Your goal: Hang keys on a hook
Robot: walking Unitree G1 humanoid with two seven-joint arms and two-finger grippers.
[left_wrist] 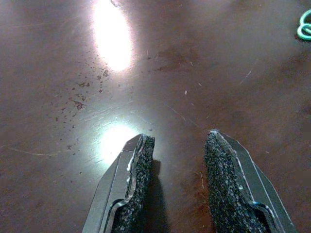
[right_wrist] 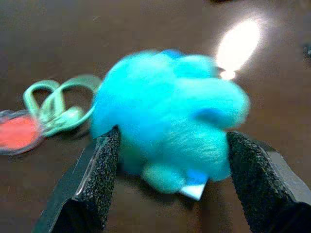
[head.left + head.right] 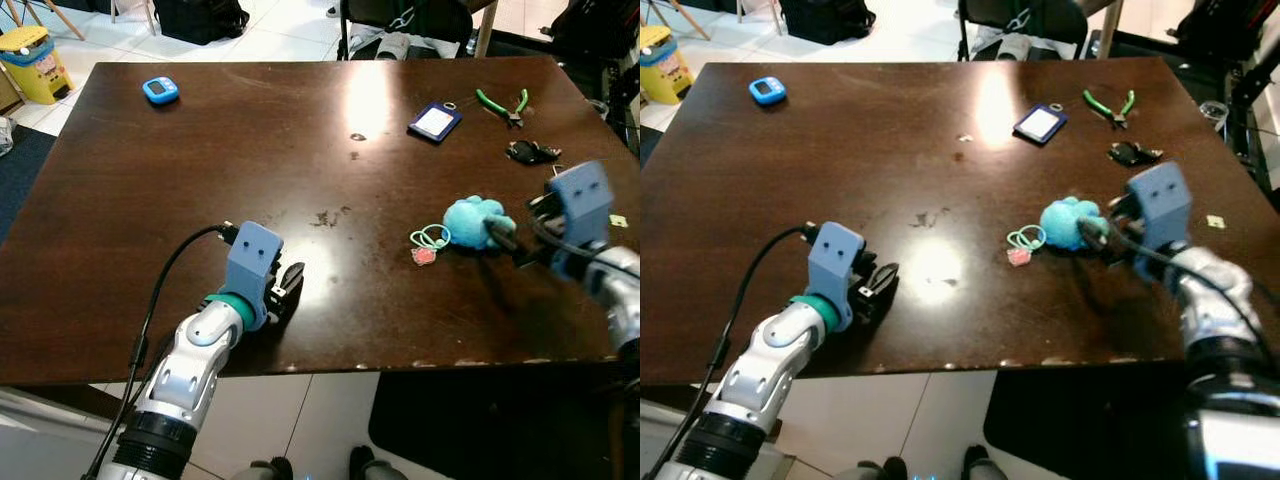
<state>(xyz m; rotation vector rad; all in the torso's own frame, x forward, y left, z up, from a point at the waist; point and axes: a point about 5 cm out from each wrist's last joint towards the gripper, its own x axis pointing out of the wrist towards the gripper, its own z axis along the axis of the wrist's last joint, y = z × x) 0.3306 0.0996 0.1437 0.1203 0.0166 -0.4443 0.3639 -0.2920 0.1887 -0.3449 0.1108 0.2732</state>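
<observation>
A fluffy turquoise plush keychain [image 3: 474, 222] lies on the dark wooden table [image 3: 200, 170] at the right, with a pale green loop [image 3: 431, 237] and a small red tag [image 3: 425, 256] trailing to its left. My right gripper [image 3: 503, 238] is open at the plush's right side. In the right wrist view its two pads [image 2: 99, 172] stand on either side of the plush [image 2: 170, 131], not pressing it. A black set of keys [image 3: 531, 152] lies farther back on the right. My left gripper [image 3: 288, 285] rests open on the table near the front edge, nothing between its fingers [image 1: 136, 179].
A blue card holder [image 3: 435, 121] and green pliers [image 3: 503, 105] lie at the back right. A small blue gadget [image 3: 160, 90] sits at the back left. A chair [image 3: 400, 25] stands behind the table and a yellow bin [image 3: 33, 62] on the floor to the left.
</observation>
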